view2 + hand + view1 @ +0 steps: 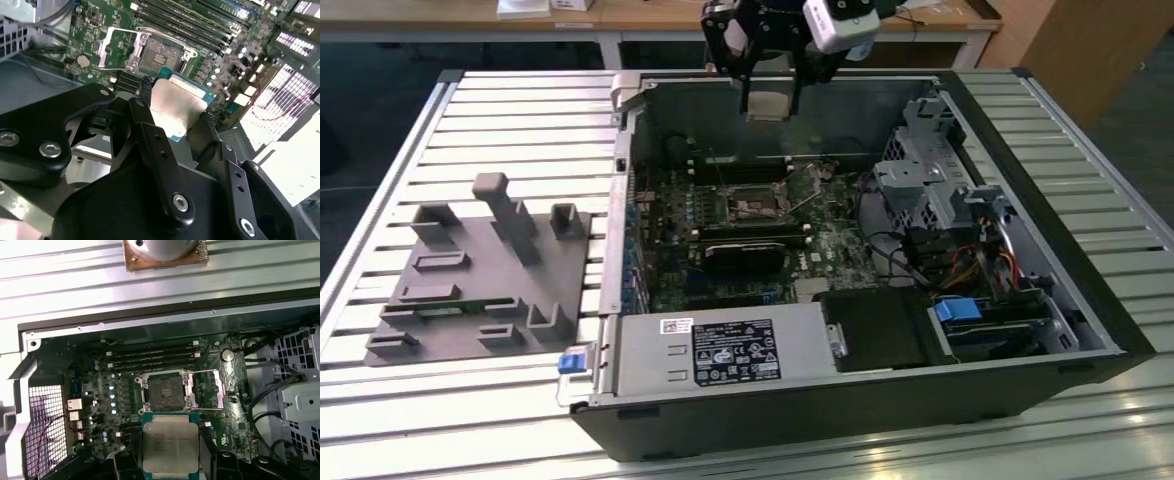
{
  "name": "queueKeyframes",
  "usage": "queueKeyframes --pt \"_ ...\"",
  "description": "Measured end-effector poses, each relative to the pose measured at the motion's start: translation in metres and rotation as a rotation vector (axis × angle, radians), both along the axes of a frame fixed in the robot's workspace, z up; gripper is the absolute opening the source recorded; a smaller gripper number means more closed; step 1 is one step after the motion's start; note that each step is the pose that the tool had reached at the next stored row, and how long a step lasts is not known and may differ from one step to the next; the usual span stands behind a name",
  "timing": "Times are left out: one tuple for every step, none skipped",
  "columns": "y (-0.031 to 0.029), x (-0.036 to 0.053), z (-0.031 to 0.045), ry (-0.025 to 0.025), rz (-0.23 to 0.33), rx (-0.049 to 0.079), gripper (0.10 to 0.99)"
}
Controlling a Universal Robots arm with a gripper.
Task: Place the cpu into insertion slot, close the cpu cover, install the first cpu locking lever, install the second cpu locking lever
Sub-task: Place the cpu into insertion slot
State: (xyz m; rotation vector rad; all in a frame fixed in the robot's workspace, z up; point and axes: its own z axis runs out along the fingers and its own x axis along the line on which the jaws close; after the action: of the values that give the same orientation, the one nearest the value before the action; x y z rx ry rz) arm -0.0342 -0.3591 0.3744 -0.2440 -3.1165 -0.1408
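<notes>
**Carrying the cpu toward its open socket**

Lying on a slatted table (520,110), the open computer case (854,410) shows its green motherboard (670,215). In the exterior view the gripper (769,108) hangs above the case's far wall. It is clenched on the cpu: in the second wrist view two black fingers (150,135) pinch opposite edges of the chip.

The cpu cover (114,47) stands swung open beside the insertion slot (166,391), whose dark centre is bare. The cpu (170,446), its pale metal top showing in both wrist views, is held in the air. It is clear of the board and short of the slot.

I judge the first step, placing the chip, to be in hand, with closing the cover and setting the levers not yet done. Seating the chip calls for squaring its edges to the socket rim and lowering it flat and gently, since a tilted chip could catch the rim.
</notes>
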Motion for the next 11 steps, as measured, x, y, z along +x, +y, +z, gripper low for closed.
queueKeyframes --pt "0.0000 0.0000 -0.0002 0.0000 -0.014 0.000 0.537" --pt "0.0000 0.0000 -0.0004 0.0000 -0.029 0.000 0.537" --pt "0.0000 0.0000 -0.0005 0.0000 -0.042 0.000 0.537" --pt "0.0000 0.0000 -0.0006 0.0000 -0.055 0.000 0.537" --pt "0.0000 0.0000 -0.0007 0.0000 -0.067 0.000 0.537" --pt "0.0000 0.0000 -0.0008 0.0000 -0.078 0.000 0.537" --pt "0.0000 0.0000 -0.0009 -0.0001 -0.088 0.000 0.537" --pt "0.0000 0.0000 -0.0010 0.0000 -0.096 0.000 0.537" --pt "0.0000 0.0000 -0.0011 0.0000 -0.101 0.000 0.537" --pt "0.0000 0.0000 -0.0011 0.0000 -0.102 0.000 0.537" --pt "0.0000 0.0000 -0.0011 -0.0001 -0.102 0.000 0.537"
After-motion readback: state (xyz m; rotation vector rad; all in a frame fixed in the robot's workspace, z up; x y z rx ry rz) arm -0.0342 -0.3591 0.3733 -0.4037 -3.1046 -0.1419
